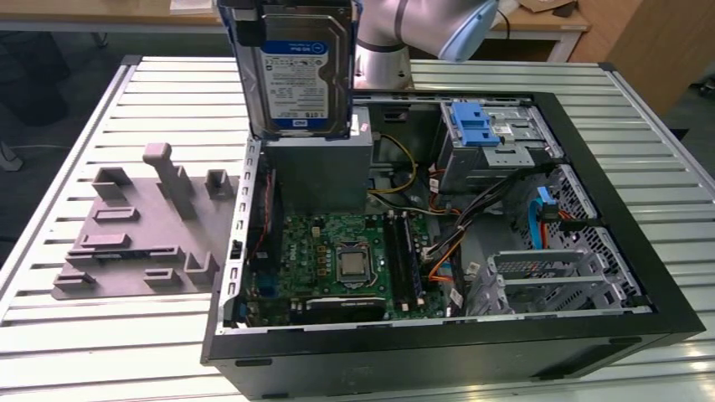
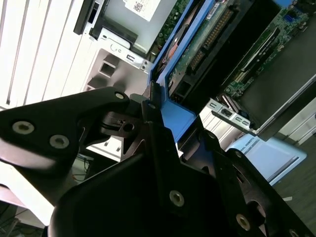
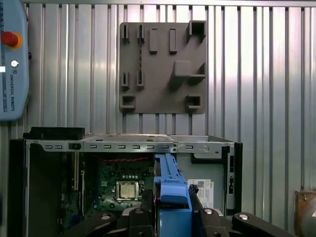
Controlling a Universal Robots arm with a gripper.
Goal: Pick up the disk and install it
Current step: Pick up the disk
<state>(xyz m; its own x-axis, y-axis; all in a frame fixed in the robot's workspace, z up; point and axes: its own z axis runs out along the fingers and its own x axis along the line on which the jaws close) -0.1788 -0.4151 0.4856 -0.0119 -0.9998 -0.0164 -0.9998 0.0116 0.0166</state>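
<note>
While scanning the exterior view, find disk (image 1: 293, 67) upright in the air, label facing camera, lower edge just above grey box (image 1: 318, 172) at one end of open case (image 1: 447, 356). Behind disk, arm (image 1: 414, 33). Deeper in case, motherboard (image 1: 335, 251) and cage (image 1: 491, 138) with blue latch, apart from disk. Beside case toward exterior view's left, grey plate (image 1: 134, 234) on slatted table (image 1: 67, 109).

For the grip, go to both wrist views: gripper (image 3: 172, 200) (image 2: 153, 101) clenched on disk's blue frame, black fingers (image 3: 147, 198) pressed to either side.

From first wrist view, disk edge-on over case, label hidden. Plate beyond case, pendant (image 3: 12, 64) lying on table.

From second wrist view, close on blue frame, with green board alongside. Cannot tell whether disk's own or motherboard.
</note>
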